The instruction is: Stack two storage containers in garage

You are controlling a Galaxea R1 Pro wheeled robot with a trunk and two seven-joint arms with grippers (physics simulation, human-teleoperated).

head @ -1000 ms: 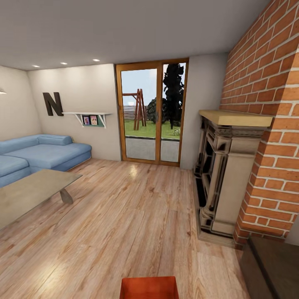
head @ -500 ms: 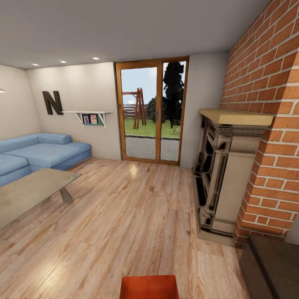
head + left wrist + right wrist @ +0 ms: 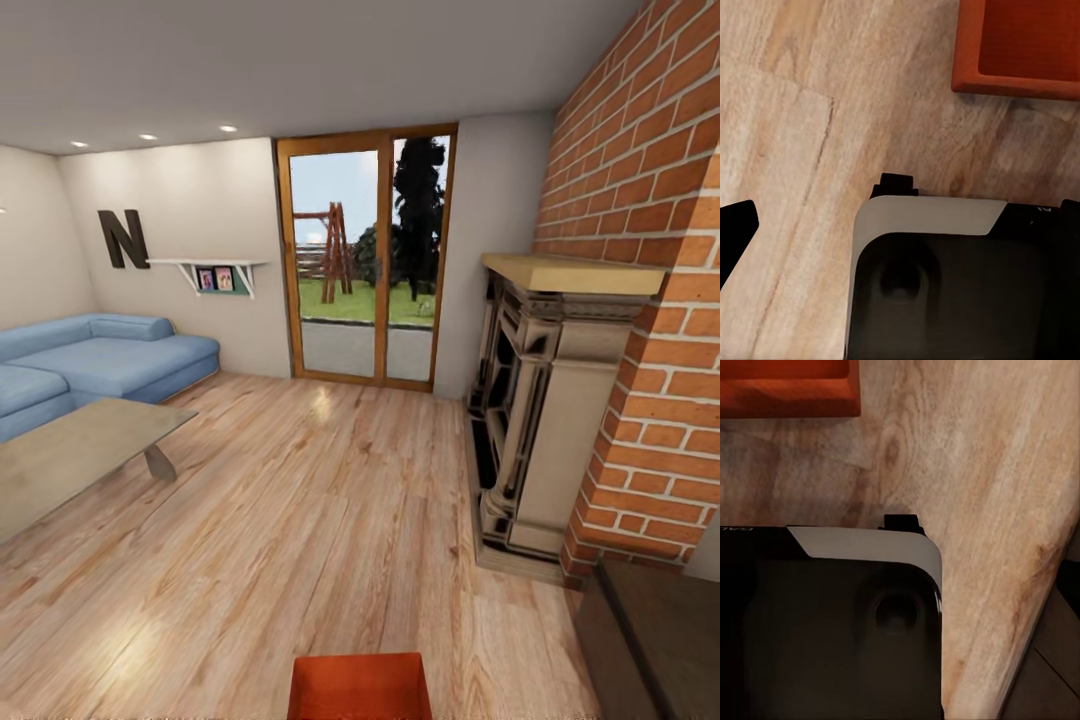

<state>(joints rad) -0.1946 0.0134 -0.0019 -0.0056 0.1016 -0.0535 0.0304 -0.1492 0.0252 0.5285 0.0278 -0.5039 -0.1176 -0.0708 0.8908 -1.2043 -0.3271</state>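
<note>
At six o'clock in my head view, low on the light wood plank floor (image 3: 300, 520) of the living room, sits an orange-red rectangular open-top storage container (image 3: 360, 688); my left wrist view shows it too (image 3: 1020, 45). What I see of its inside looks empty. I judge it stiff, light and smooth-walled, best taken by opposite rims. Whether either gripper is spread or pressed together, I cannot tell.

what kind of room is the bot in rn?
A living room, most likely: blue sofa, brick fireplace and low table on a wood plank floor. An orange-red container sits on that floor.
</note>
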